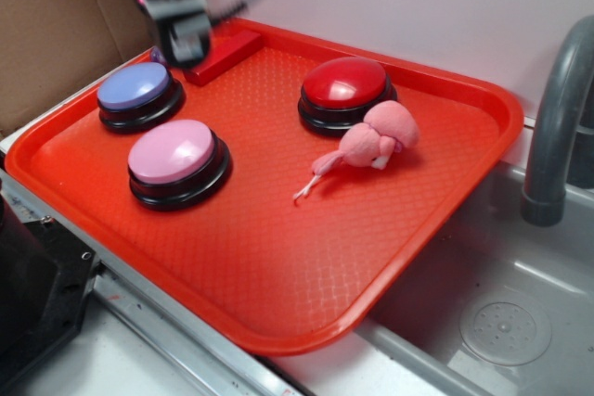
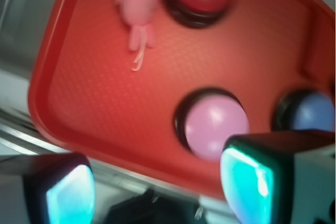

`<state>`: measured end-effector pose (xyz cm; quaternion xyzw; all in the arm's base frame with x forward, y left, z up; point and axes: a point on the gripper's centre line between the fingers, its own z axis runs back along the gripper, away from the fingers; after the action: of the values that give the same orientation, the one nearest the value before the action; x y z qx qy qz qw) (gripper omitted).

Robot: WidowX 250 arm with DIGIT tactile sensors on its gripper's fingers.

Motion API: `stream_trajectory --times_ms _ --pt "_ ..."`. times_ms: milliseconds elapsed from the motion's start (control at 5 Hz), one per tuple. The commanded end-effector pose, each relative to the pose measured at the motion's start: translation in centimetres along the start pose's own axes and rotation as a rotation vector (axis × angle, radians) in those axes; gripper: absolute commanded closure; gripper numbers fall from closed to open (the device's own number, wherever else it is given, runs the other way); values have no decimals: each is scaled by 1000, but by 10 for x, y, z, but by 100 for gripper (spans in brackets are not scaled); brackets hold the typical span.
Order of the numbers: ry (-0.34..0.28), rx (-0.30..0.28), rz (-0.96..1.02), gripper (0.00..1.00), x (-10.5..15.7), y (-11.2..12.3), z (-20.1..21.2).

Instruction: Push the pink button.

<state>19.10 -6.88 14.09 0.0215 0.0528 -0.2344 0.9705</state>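
Observation:
The pink button [image 1: 172, 151] sits on the left part of the red tray [image 1: 278, 266], a pale pink dome on a black base. In the wrist view the pink button [image 2: 214, 123] lies below, just above my right fingertip. My gripper [image 1: 186, 44] hangs high over the tray's left rim, near the pink button. In the wrist view my gripper [image 2: 157, 192] stands open, with nothing between its teal pads [image 2: 247, 182].
A red button [image 1: 345, 83] stands at the back of the tray with a small pink plush toy [image 1: 371, 144] just in front of it. A red block [image 1: 223, 55] lies at the back left rim. A sink basin [image 1: 501, 322] and grey faucet [image 1: 557, 118] are to the right.

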Motion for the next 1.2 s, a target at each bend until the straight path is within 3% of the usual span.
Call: stream_trajectory --times_ms 0,200,400,800,1000 --pt "-37 95 -143 0 -26 15 -63" --pt "-69 138 -83 0 -39 30 -69" --pt "-70 139 -42 0 -35 52 -77" --pt "-17 42 30 0 -18 64 -103" --pt "-14 50 28 0 -19 61 -96"
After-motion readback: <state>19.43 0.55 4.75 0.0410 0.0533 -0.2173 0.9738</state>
